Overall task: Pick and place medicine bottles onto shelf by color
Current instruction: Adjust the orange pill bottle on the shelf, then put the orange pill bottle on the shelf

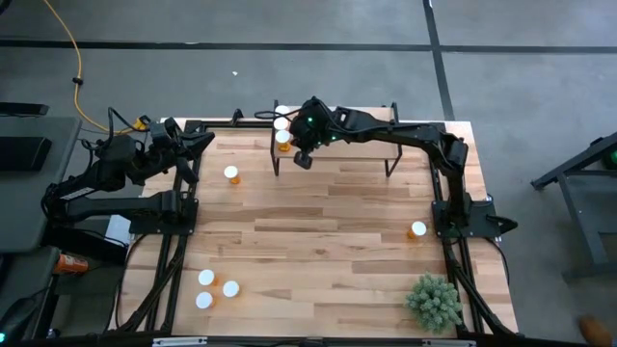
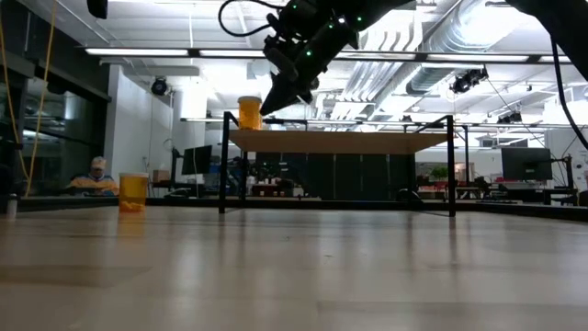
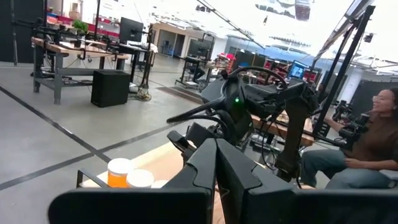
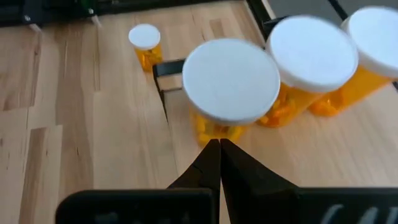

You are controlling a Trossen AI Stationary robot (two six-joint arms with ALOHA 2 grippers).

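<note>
The shelf [image 1: 357, 146] stands at the table's far middle. Three orange bottles with white caps stand in a row at its left end: the nearest [image 4: 231, 81], the middle [image 4: 311, 53] and the farthest [image 4: 373, 37]; all three caps show in the high view [image 1: 282, 130]. My right gripper [image 4: 219, 146] is shut and empty, slanting down beside the nearest bottle at the shelf's left corner [image 2: 268, 106]. My left gripper [image 3: 216, 158] is shut and empty, held high at the table's far left [image 1: 198, 141]. My right gripper's shut fingertips [image 4: 211, 152] point at the lower wall [image 4: 214, 130] of the nearest bottle on the shelf, slanting down from above. I cannot tell whether they touch it. The bottle stands upright on the shelf board.
Loose bottles stand on the tabletop: one left of the shelf [image 1: 231, 174], one at the right [image 1: 417, 229], three near the front left [image 1: 214, 288]. A green plant [image 1: 434, 301] sits at the front right. A seated person [image 3: 379, 130] is beyond the table.
</note>
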